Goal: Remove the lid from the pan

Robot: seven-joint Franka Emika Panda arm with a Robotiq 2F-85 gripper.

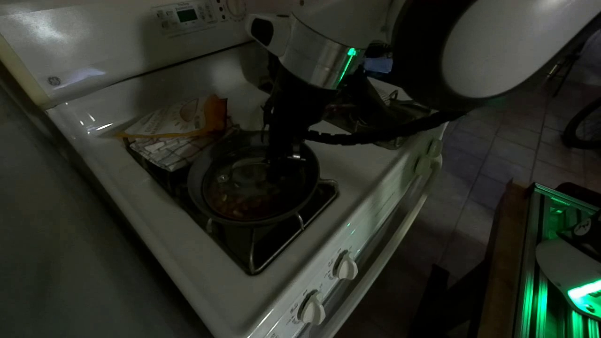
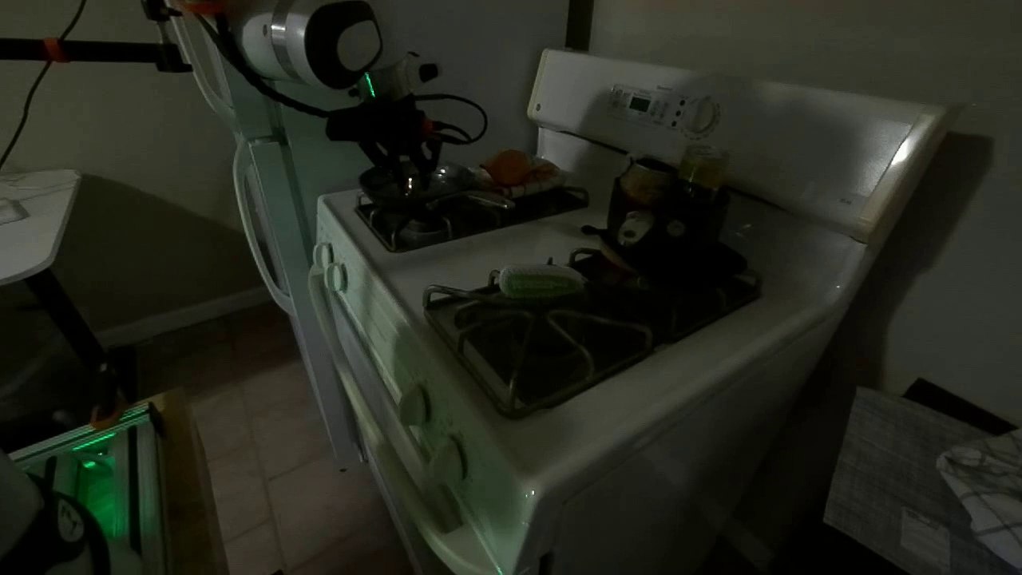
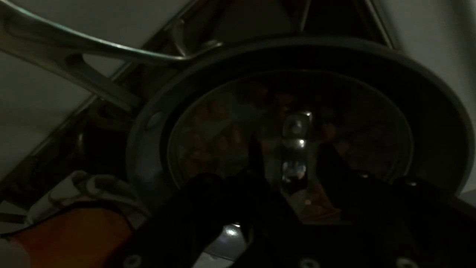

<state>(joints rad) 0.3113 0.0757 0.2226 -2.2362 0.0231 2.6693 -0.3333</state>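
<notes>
Presently, gripper (image 3: 290,150): low over the pan (image 3: 143,163), two dark fingers (image 3: 256,160) spread apart, nothing in their hold.
Lid handle (image 3: 295,143): shiny, between the fingers in the wrist view, a gap on either side. Whether the fingers reach down to its level or touch anything: too dark to tell.
Lid (image 3: 227,123): directly below the gripper; see-through, on the pan, lying inside its rim.
Food (image 3: 200,156): orange-brown bits showing through the lid; kind unclear.
Pan handle (image 3: 93,44): metal, leads away from the gripper toward mid-stove.
Grate (image 1: 324,192): under the pan, below the gripper.
Arm (image 1: 324,28): above the gripper, white and silver, green streak of light on it.
Cloth (image 1: 169,152): checked, just beside the pan, on the back-panel side of the gripper.
Bag (image 1: 188,115): white and orange, on the cloth.
Far grate (image 2: 559,335): in an exterior view, across the stove from the gripper; pale oblong thing (image 2: 543,281) on it, too dim to name.
Back panel (image 1: 117,42): beyond the bag, farther from the gripper; small display (image 1: 187,15) on it.
</notes>
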